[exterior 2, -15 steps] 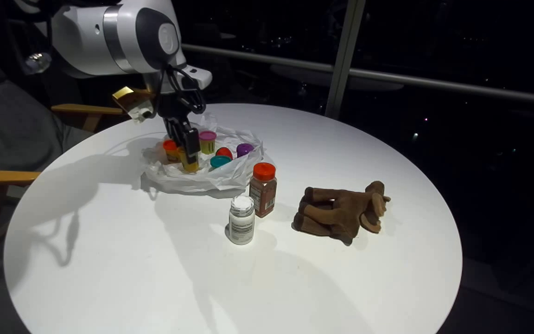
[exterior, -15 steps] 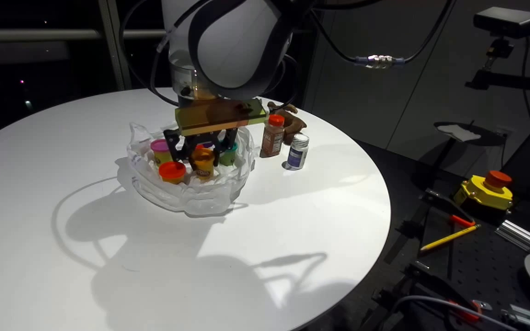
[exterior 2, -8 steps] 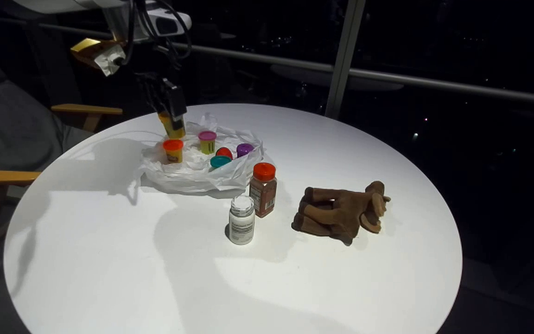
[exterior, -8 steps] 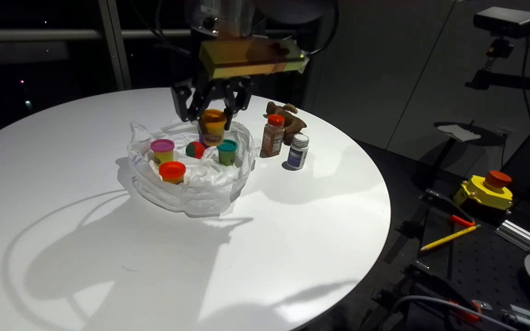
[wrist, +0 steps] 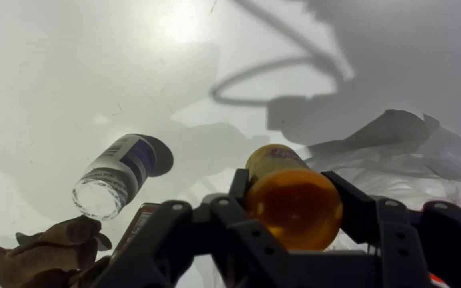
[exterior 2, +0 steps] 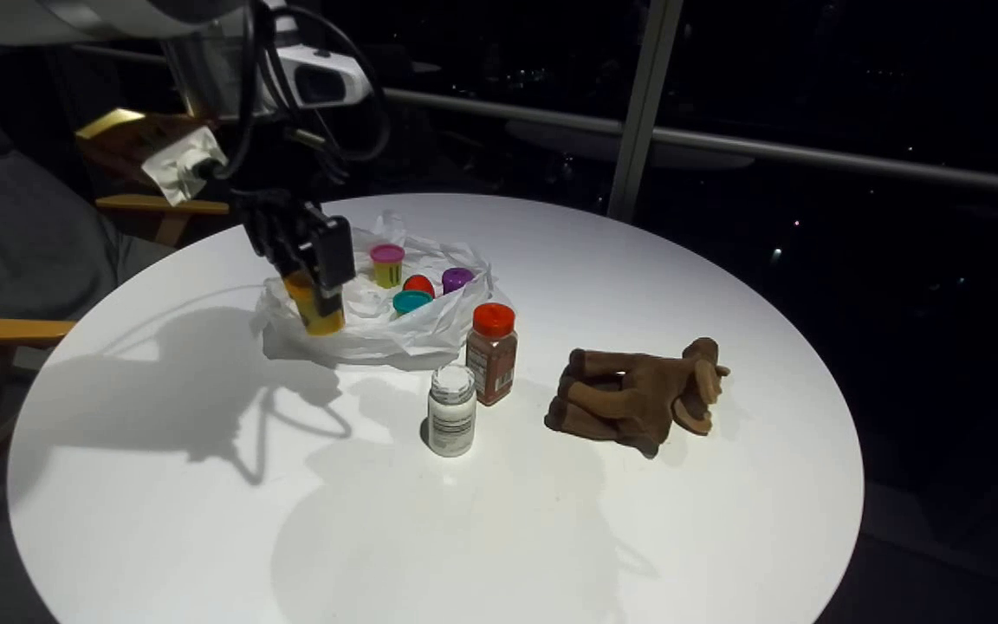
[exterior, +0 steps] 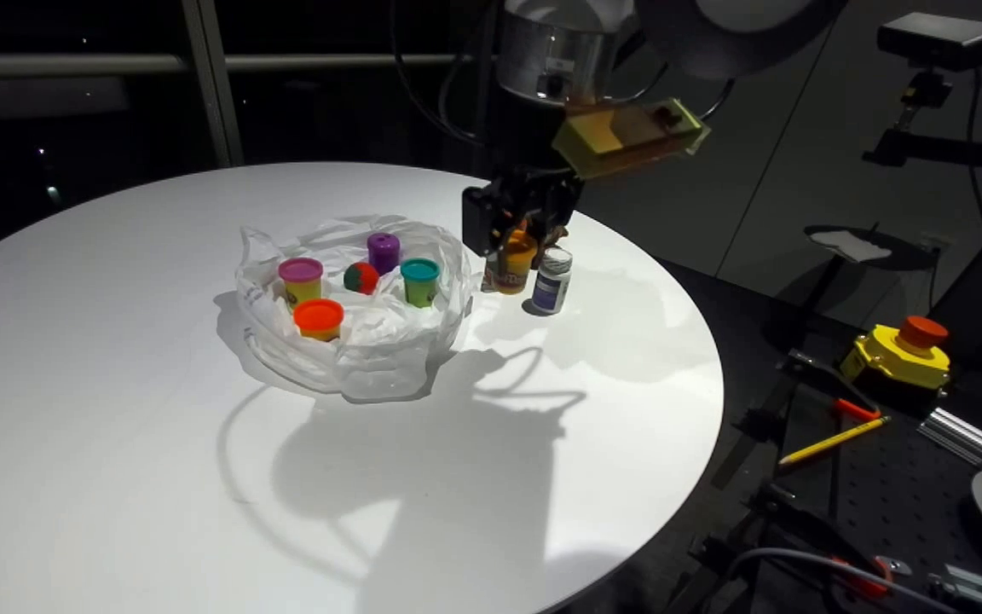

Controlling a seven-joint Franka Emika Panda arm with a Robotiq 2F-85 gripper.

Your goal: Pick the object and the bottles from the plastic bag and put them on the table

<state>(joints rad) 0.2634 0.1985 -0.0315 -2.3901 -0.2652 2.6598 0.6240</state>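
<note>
My gripper is shut on a yellow tub with an orange lid. The tub hangs slightly tilted above the table beside the bag; the wrist view shows its lid between the fingers. In the crumpled white plastic bag sit a pink-lidded tub, a red-orange-lidded tub, a teal-lidded tub, a red-green ball and a purple object. A white bottle and a red-capped bottle stand on the table.
A brown plush moose lies on the round white table, past the bottles. The white bottle is near the held tub in the wrist view. A wooden chair arm is beside the table edge.
My gripper has lifted the yellow tub out of the bag and carried it over the bag's rim toward the bottles. The other bag contents and the bottles stay in place.
</note>
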